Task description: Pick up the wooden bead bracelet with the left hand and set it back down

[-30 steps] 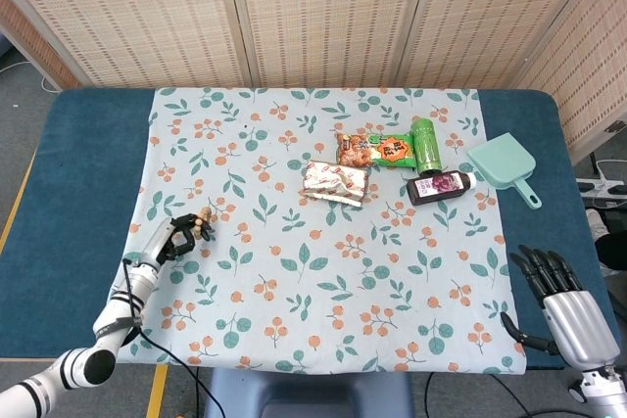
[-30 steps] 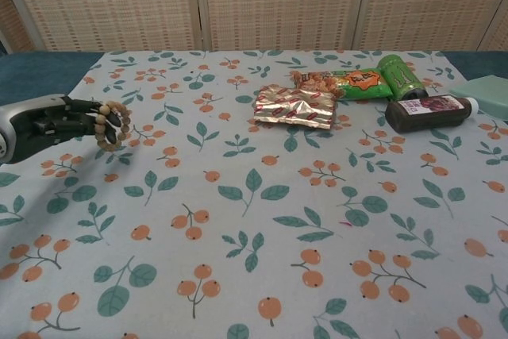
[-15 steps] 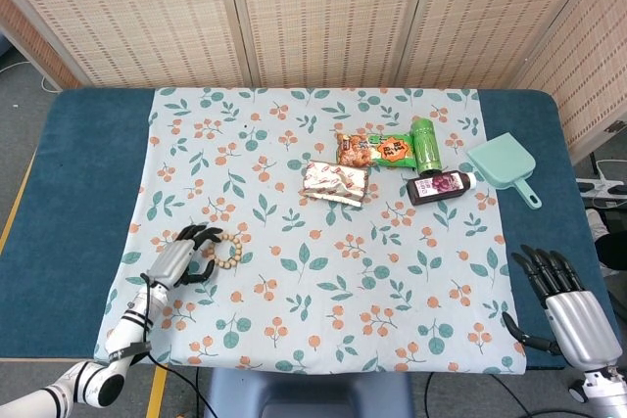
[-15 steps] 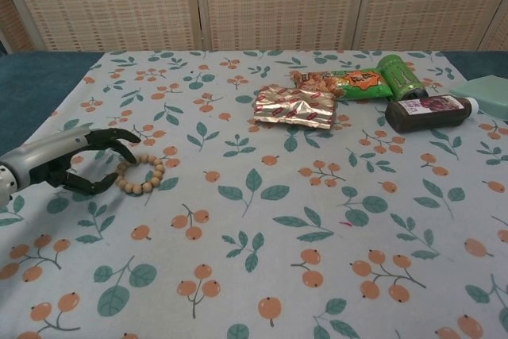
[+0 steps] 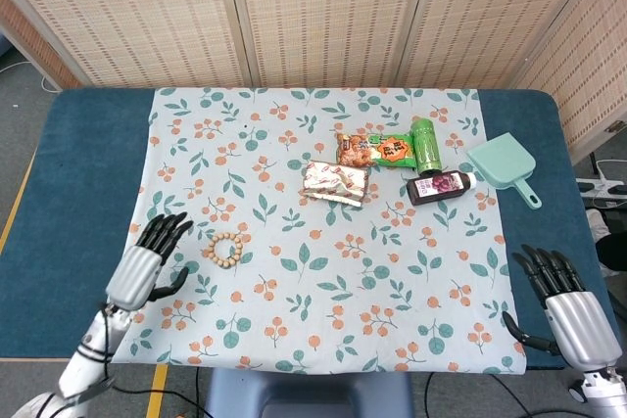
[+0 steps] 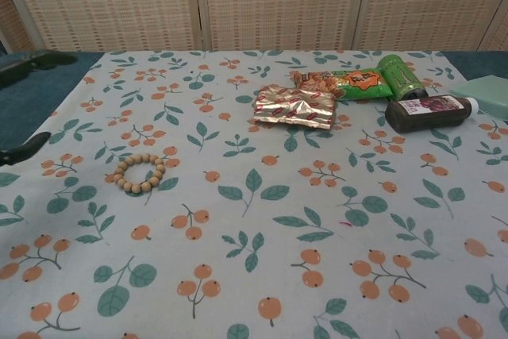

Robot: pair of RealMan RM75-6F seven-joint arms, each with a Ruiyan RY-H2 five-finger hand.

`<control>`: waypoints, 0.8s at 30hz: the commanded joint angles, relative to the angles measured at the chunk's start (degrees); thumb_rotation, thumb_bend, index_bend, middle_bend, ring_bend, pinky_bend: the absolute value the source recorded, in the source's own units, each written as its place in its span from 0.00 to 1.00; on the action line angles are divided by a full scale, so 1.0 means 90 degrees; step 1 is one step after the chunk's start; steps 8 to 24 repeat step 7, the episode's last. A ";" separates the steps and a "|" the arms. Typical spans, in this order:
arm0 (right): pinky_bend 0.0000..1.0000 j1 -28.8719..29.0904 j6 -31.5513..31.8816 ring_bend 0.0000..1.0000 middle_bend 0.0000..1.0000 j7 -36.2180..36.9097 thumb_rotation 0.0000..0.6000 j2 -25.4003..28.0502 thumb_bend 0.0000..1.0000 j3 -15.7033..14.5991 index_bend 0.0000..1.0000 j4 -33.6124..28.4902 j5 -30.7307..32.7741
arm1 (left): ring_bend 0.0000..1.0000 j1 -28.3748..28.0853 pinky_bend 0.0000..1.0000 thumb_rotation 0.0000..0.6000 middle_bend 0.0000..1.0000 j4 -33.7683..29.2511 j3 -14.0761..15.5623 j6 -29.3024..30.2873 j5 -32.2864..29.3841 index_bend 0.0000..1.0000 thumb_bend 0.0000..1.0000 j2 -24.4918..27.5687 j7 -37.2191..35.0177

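Round wooden bead bracelet [image 5: 226,247] lying flat on the floral tablecloth [image 5: 323,281], on the cloth's left part, just beside the left hand [image 5: 144,262] but apart from it. Left hand empty, fingers spread wide, raised off the cloth. Probably the release step: best to lift straight up and away, fingers kept wide, so nothing snags the beads. Right hand [image 5: 565,301] idle, fingers apart, at the table's right corner, well apart from everything.

The wooden bead bracelet [image 6: 140,173] lies flat on the floral cloth [image 6: 262,220], with dark fingertips [image 6: 24,149] of the left hand apart at the edge.
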 commanded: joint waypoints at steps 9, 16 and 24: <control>0.00 0.0004 -0.0065 0.00 0.00 -0.0440 0.52 -0.0203 0.32 0.0007 0.00 -0.0043 -0.0025 | 0.00 0.1263 0.00 1.00 0.00 -0.0188 0.0792 0.1649 0.0786 0.00 0.45 0.0632 0.1700; 0.00 0.0004 -0.0065 0.00 0.00 -0.0440 0.52 -0.0203 0.32 0.0007 0.00 -0.0043 -0.0025 | 0.00 0.1263 0.00 1.00 0.00 -0.0188 0.0792 0.1649 0.0786 0.00 0.45 0.0632 0.1700; 0.00 0.0004 -0.0065 0.00 0.00 -0.0440 0.52 -0.0203 0.32 0.0007 0.00 -0.0043 -0.0025 | 0.00 0.1263 0.00 1.00 0.00 -0.0188 0.0792 0.1649 0.0786 0.00 0.45 0.0632 0.1700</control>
